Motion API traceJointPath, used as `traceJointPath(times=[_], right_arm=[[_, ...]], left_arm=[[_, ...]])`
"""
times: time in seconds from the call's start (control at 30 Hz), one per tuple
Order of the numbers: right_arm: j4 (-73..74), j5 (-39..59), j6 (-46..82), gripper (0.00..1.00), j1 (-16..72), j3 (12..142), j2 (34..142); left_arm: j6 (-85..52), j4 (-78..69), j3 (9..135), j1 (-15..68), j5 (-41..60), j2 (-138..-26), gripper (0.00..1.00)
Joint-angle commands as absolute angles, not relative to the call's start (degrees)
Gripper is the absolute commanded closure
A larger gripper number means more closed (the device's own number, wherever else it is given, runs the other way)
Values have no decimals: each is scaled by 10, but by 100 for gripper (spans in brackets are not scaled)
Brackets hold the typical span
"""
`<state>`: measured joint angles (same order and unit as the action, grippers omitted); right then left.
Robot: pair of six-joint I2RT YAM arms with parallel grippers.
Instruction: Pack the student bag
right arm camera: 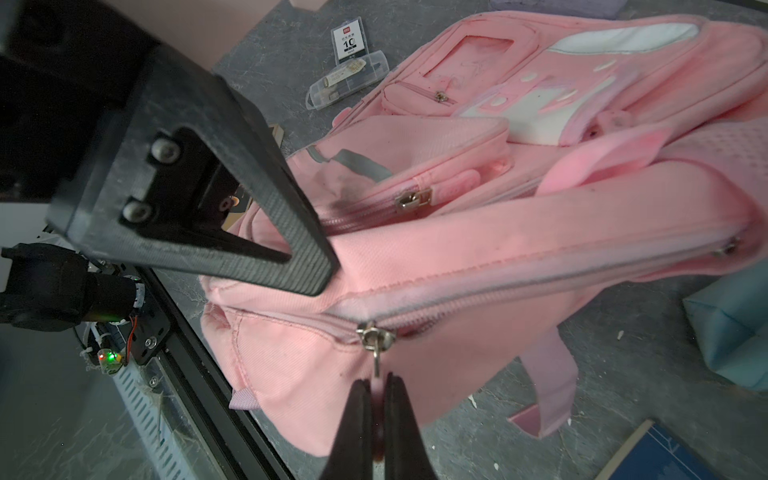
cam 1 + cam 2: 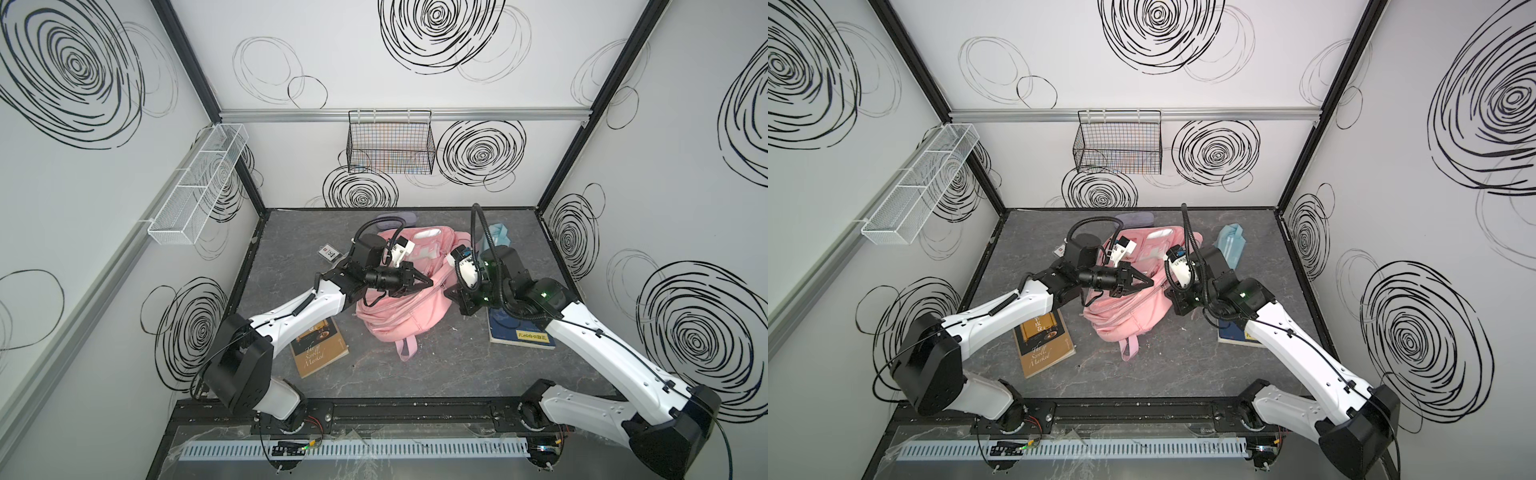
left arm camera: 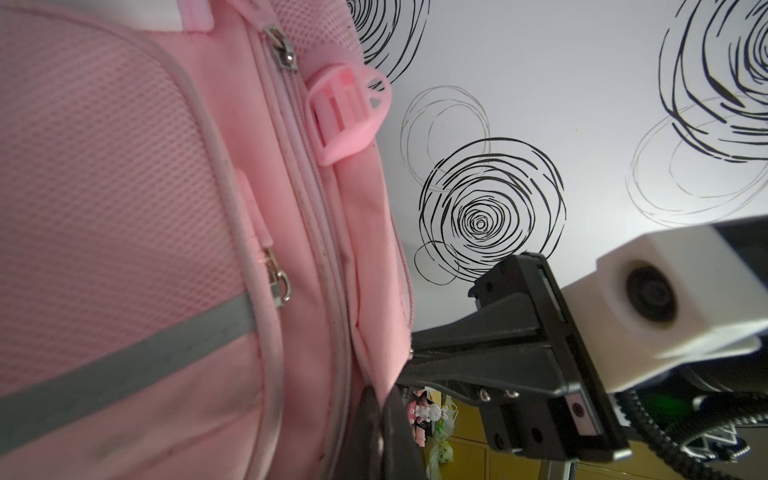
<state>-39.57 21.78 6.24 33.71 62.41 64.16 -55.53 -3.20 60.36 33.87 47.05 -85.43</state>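
The pink student bag (image 2: 399, 316) (image 2: 1129, 316) lies slumped in the middle of the dark table, partly lifted between both arms. My left gripper (image 2: 428, 282) (image 2: 1150, 284) is shut on a fold of the bag's pink fabric (image 3: 376, 340) beside its long zip; its jaws (image 3: 384, 395) pinch that edge. My right gripper (image 1: 376, 386) is shut on the pink zip pull (image 1: 376, 359) of the bag's main zipper (image 1: 540, 282), which shows a narrow gap. In both top views the right gripper (image 2: 451, 293) (image 2: 1170, 294) sits at the bag's right side.
A brown book (image 2: 318, 351) lies front left and a blue book (image 2: 519, 332) lies under the right arm. A light-blue pouch (image 2: 496, 237) sits back right, a clear plastic case (image 1: 349, 70) back left. Wire baskets (image 2: 390, 145) hang on the walls.
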Motion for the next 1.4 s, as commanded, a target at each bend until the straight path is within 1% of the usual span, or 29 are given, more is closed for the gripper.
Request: traceJointPath(times=[0.0, 0.1, 0.17, 0.27, 0.33, 0.47, 0.7, 0.77, 0.8, 0.87, 0.93, 0.97, 1.0, 1.03, 1.1, 1.2, 1.3, 1.37], right_arm=[[-487, 227, 33, 100, 342, 670, 662], [-511, 238, 38, 100, 371, 713, 684], [-515, 271, 46, 100, 384, 733, 691], [-503, 293, 73, 100, 414, 733, 693], [-511, 279, 83, 100, 439, 711, 702], [-537, 240, 102, 100, 451, 675, 729], [-502, 211, 139, 100, 457, 628, 741], [-504, 232, 144, 100, 443, 626, 749], [-485, 267, 150, 100, 438, 619, 744], [-406, 339, 180, 100, 423, 588, 710], [-328, 366, 208, 100, 400, 546, 669], [-287, 376, 226, 100, 380, 522, 649], [-250, 395, 245, 100, 358, 499, 631], [-222, 412, 261, 100, 339, 481, 619], [-183, 440, 303, 100, 303, 452, 602], [-132, 503, 360, 100, 276, 417, 601], [-105, 535, 396, 100, 274, 394, 620], [-118, 532, 390, 100, 274, 392, 635]], left_arm=[[-532, -77, 630, 329, 462, -837, 100], [-493, -35, 649, 340, 438, -860, 100], [-459, 5, 669, 350, 414, -877, 100], [-442, 27, 679, 356, 381, -896, 100], [-449, 17, 680, 356, 377, -907, 100], [-479, -21, 676, 357, 378, -915, 100], [-575, -138, 661, 345, 420, -915, 100], [-568, -126, 666, 339, 408, -910, 100], [-557, -113, 671, 338, 402, -910, 100], [-537, -97, 681, 339, 402, -917, 100], [-500, -71, 687, 344, 402, -915, 100], [-464, -36, 694, 347, 388, -907, 92], [-413, 11, 704, 351, 361, -896, 76], [-372, 56, 714, 355, 332, -885, 67], [-283, 130, 727, 368, 262, -855, 57], [-181, 164, 710, 399, 189, -800, 48], [-89, 150, 659, 453, 119, -747, 45], [-65, 134, 625, 478, 75, -722, 43]])
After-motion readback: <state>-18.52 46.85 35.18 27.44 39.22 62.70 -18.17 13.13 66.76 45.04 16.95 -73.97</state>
